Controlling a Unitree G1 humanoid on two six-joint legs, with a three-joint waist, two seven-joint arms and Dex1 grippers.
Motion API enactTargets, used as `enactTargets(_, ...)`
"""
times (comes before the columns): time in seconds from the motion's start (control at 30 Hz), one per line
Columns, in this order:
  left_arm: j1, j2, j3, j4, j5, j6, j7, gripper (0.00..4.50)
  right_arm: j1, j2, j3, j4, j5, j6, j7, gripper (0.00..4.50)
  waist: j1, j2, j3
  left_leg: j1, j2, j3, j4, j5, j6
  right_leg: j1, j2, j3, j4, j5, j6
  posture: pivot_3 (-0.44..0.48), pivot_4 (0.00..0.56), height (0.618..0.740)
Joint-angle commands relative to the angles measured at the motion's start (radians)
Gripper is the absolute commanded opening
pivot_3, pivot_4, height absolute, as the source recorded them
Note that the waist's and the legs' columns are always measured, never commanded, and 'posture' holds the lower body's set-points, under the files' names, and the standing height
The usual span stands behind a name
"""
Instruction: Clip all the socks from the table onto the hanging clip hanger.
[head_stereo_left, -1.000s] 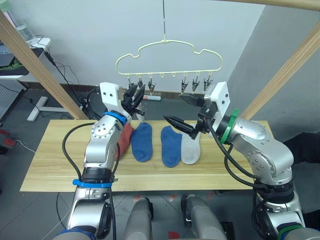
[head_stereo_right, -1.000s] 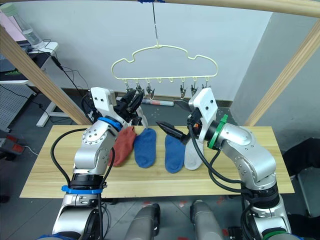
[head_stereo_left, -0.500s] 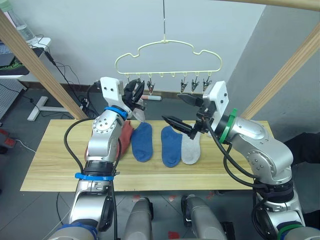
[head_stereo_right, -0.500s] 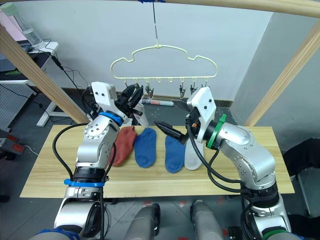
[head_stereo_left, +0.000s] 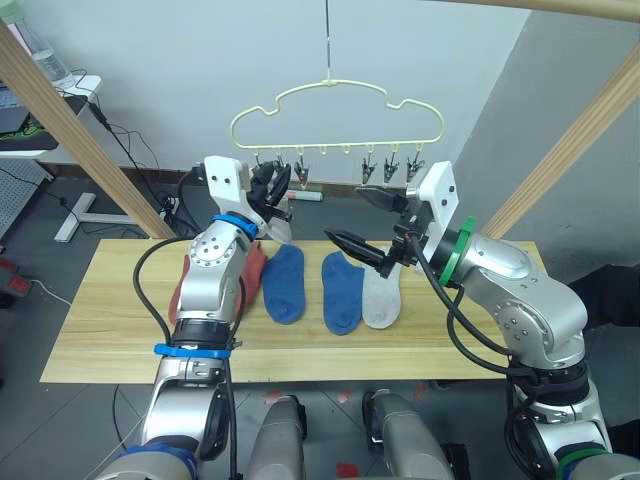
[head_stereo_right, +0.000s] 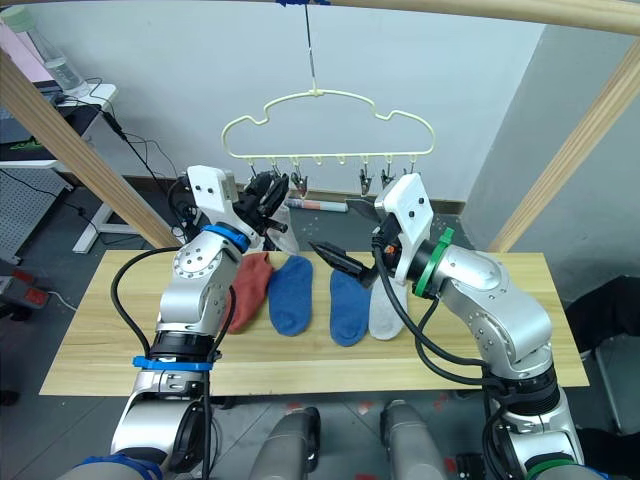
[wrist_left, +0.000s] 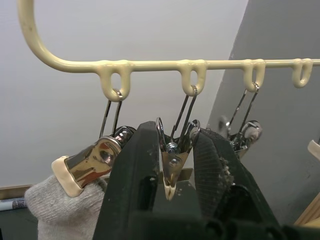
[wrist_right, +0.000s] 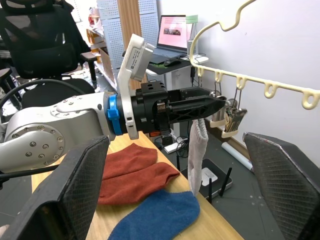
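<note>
Now the left hand (wrist_left: 170, 172) has closed on the second clip (wrist_left: 172, 150) beside the hung grey sock (wrist_right: 199, 150), leaving five socks (head_stereo_left: 284, 283) on the counter (head_stereo_left: 110, 320); the right hand (head_stereo_left: 368, 222) stays open.

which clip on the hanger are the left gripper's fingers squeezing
The second clip from the hanger's curved end: it sits between the left gripper's black fingers. The end clip beside it holds a light grey sock.

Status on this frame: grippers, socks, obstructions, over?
Left gripper shut on second clip of clip hanger. Right gripper open above table. One grey sock clipped, five socks still down. Nothing blocking.
</note>
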Motion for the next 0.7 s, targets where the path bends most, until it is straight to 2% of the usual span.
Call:
enactTargets(0.03,-0.029,-0.006,0.006,-0.021,-0.003,-0.033,-0.008,0.60,-0.007,-0.002,0.003,-0.056,0.010,-0.010,-0.008,4.50,0.000,0.000,0.000,0.000,0.000,0.000,0.000,0.000,0.000,0.000,0.000,0.000,0.000,0.000,0.000,-0.064,0.253,0.740)
enactTargets(0.6,0.007,0.006,0.009,-0.077,-0.011,0.043,-0.013,0.58,0.030,-0.029,0.022,-0.024,-0.016,-0.041,0.004,4.50,0.000,0.000,0.000,0.000,0.000,0.000,0.000,0.000,0.000,0.000,0.000,0.000,0.000,0.000,0.000,-0.056,0.253,0.740)
enactTargets(0.67,0.012,0.005,0.006,-0.082,-0.007,0.032,-0.018,1.30,0.029,-0.029,0.024,-0.022,-0.016,-0.043,0.004,4.50,0.001,0.000,0.000,0.000,0.000,0.000,0.000,0.000,0.000,0.000,0.000,0.000,0.000,0.000,0.000,-0.053,0.253,0.740)
enactTargets(0.7,0.011,0.004,0.007,-0.079,-0.001,0.026,-0.013,1.51,0.029,-0.029,0.025,-0.022,-0.016,-0.044,0.004,4.50,0.001,0.000,0.000,0.000,0.000,0.000,0.000,0.000,0.000,0.000,0.000,0.000,0.000,0.000,0.000,-0.053,0.253,0.740)
